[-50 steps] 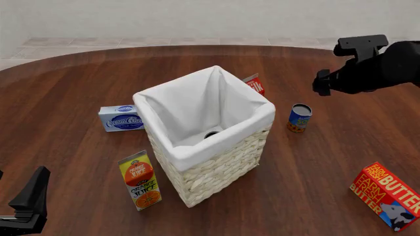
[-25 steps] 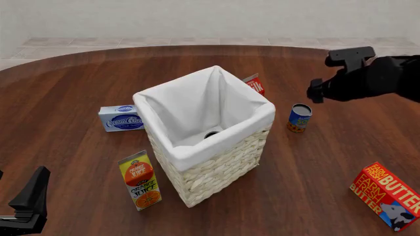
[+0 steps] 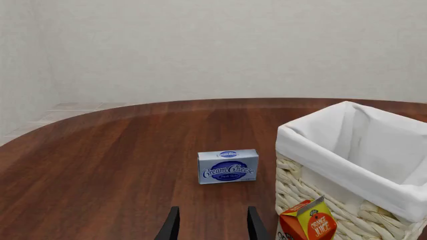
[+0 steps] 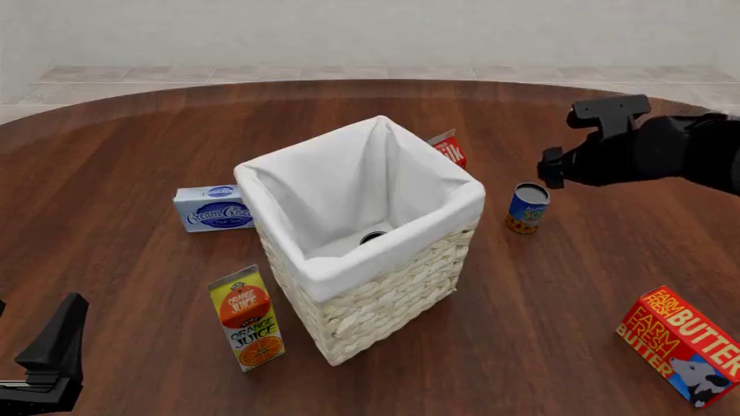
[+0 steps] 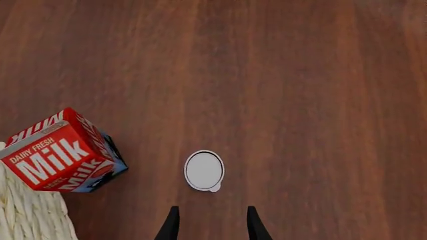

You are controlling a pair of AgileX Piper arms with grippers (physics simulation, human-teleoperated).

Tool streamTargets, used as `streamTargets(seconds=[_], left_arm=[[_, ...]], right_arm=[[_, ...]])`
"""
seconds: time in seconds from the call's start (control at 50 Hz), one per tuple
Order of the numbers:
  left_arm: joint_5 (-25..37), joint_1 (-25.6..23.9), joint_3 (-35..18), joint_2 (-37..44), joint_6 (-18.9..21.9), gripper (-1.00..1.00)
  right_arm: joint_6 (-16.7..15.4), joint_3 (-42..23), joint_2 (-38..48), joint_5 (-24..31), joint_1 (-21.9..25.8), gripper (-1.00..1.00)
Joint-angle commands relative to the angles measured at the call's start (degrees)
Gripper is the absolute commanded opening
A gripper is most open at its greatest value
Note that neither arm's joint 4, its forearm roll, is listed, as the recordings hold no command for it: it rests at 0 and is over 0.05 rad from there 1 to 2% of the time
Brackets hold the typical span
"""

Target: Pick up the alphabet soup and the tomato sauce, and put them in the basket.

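The alphabet soup (image 4: pixel 529 208), a blue can with an orange-yellow base, stands upright on the table to the right of the basket (image 4: pixel 382 286). My right gripper (image 4: pixel 553 167) hovers above and a little beyond it, open and empty. In the right wrist view the can's grey top (image 5: pixel 204 171) lies just ahead of the open fingers (image 5: pixel 171 227). A dark round can top (image 4: pixel 373 236) shows at the bottom of the basket with its label hidden. No red and green can shows on the table. My left gripper (image 4: pixel 52 347) is open and empty at the near left.
A cream cheese box (image 4: pixel 214 208) lies left of the basket. An orange juice carton (image 4: pixel 248 316) stands at its near left corner. A milk carton (image 4: pixel 449 147) stands behind the basket, close to the can. A butter box (image 4: pixel 682 345) lies at the near right.
My right arm has moved left and lower, closer above the alphabet soup can. The left arm and all objects have stayed still.
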Motion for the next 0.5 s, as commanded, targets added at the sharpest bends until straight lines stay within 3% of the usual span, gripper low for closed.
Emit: streamTargets(seconds=[0.02, 0.1, 0.5], left_arm=[[0.0, 0.0, 0.0, 0.0, 0.0, 1.0], [0.0, 0.0, 0.0, 0.0, 0.0, 1.0], [0.0, 0.0, 0.0, 0.0, 0.0, 1.0]], right_arm=[[0.6, 0.3, 1.0, -1.9, -0.3, 1.0], [-1.1, 0.9, 1.1, -3.1, -1.2, 1.0], [-0.5, 1.2, 4.2, -5.5, -1.3, 1.0]])
